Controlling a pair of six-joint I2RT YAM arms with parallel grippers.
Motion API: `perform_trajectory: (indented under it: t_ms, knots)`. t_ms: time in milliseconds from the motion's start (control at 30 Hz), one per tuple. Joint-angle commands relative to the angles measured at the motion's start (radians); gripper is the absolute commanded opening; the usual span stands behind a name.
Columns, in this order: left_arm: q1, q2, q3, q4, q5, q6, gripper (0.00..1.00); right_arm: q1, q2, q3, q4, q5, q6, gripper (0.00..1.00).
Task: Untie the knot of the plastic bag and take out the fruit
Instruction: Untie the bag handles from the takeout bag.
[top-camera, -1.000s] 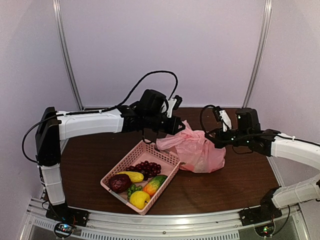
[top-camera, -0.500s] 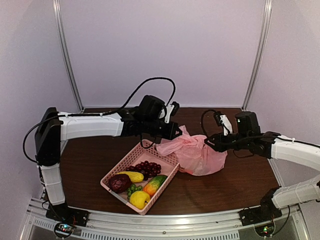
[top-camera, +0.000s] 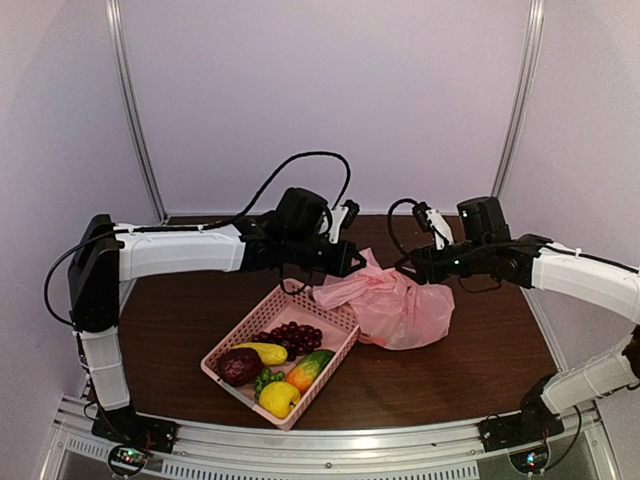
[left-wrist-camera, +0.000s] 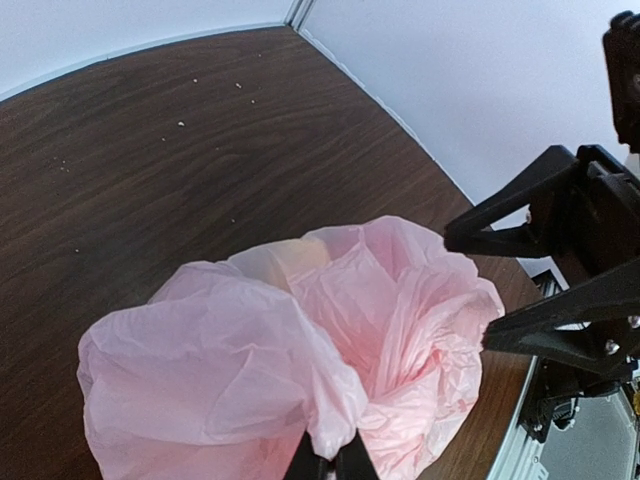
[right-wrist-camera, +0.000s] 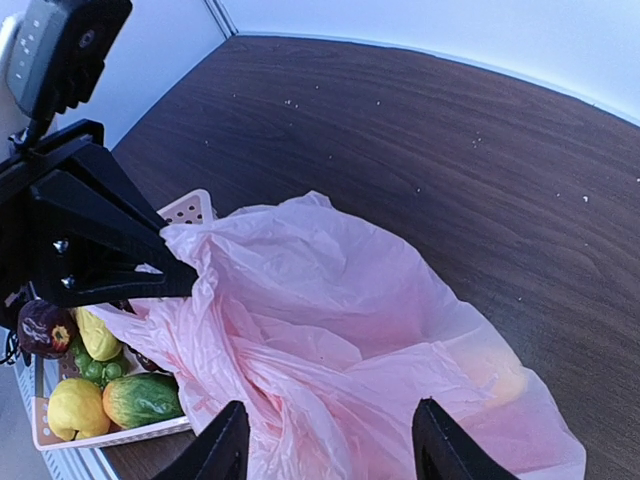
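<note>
Nearest the arm bases, on the near side of the left gripper (top-camera: 352, 263), sat the pink latticed basket (top-camera: 243, 325). It held a yellow lemon (top-camera: 279, 398), a dark maroon fruit (top-camera: 239, 366) and a grape bunch (top-camera: 293, 335).

Beyond it the plastic bag (top-camera: 400, 312) lay on the dark worktop (top-camera: 480, 360), between the two grippers. The left gripper's fingers were pressed together on a gather of the pink film at the bag's upper left edge, as they had been a second earlier.

The right gripper (right-wrist-camera: 333, 445) had changed. A second earlier it pinched the bag's upper right. Now its fingers stood apart just above the bag, holding nothing, and the arm had risen and drawn a little toward the left gripper. Released, the bag's right side sat a little lower.

Below the right gripper a pale yellow fruit (right-wrist-camera: 492, 372) showed dimly through the film. The knot could not be made out among the folds.

The basket's far corner stood close against the bag's near-left side, under the left gripper. Behind both grippers rose the pale back wall (top-camera: 330, 90).
</note>
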Motion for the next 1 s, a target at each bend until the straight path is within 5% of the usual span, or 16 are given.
perform_trajectory:
  t_ms: [0, 267, 433, 600, 667, 767, 967]
  knots:
    - [0.008, -0.037, -0.005, 0.04, 0.014, 0.005, 0.0, -0.012, 0.066, 0.046, -0.032, -0.077, -0.036, 0.57]
    - [0.008, -0.039, -0.003, 0.038, 0.018, 0.005, 0.0, -0.027, 0.116, 0.045, 0.012, -0.138, -0.03, 0.48]
    - [0.008, -0.041, -0.001, 0.035, 0.027, 0.004, 0.0, -0.031, 0.118, 0.031, 0.035, -0.158, -0.03, 0.28]
    - [0.007, -0.06, -0.026, 0.031, 0.021, -0.009, 0.49, -0.034, 0.111, 0.022, 0.037, -0.164, -0.032, 0.03]
    - [0.006, -0.068, -0.044, 0.033, 0.019, -0.018, 0.61, -0.036, 0.105, 0.017, 0.042, -0.164, -0.029, 0.0]
    - [0.004, -0.076, -0.074, 0.054, 0.028, -0.034, 0.7, -0.037, 0.1, 0.009, 0.051, -0.164, -0.022, 0.0]
    - [-0.011, -0.067, -0.091, 0.082, 0.04, -0.049, 0.71, -0.037, 0.094, 0.001, 0.059, -0.168, -0.017, 0.0]
